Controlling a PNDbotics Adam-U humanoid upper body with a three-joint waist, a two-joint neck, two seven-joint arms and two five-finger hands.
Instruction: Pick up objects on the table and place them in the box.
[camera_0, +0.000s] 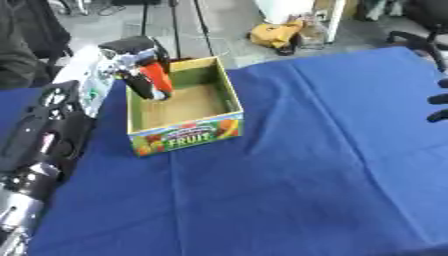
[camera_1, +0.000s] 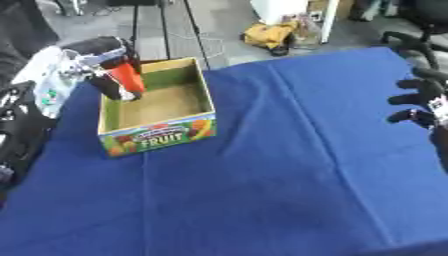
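surface (camera_0: 289, 190): covered by a blue cloth with soft fold lines, filling most of both views.

box (camera_0: 186, 136): open cardboard carton standing upright on the cloth at about 10 o'clock from the view centre. green inner walls, brown floor, printed front panel facing 6 o'clock with fruit pictures and the word "fruit". its floor looks bare apart from what hangs over it at the far left corner.

left hand (camera_0: 131, 60): black and silver, reaching in from 9 o'clock over the box's far left corner. fingers curled round a red object, holding it.

red object (camera_0: 158, 76): orange-red, elongated, tilted, with a dark part beside it that cannot be told apart from the hand's fingers. it is held above the box at the left wall; its lower end is still above the rim.

left arm (camera_0: 44, 130): black frame with silver joints, lying along the 9 o'clock edge down to 7 o'clock.

right hand (camera_1: 420, 100): black, at 3 o'clock above the cloth, well apart from the box. fingers spread and lightly bent, holding nothing.
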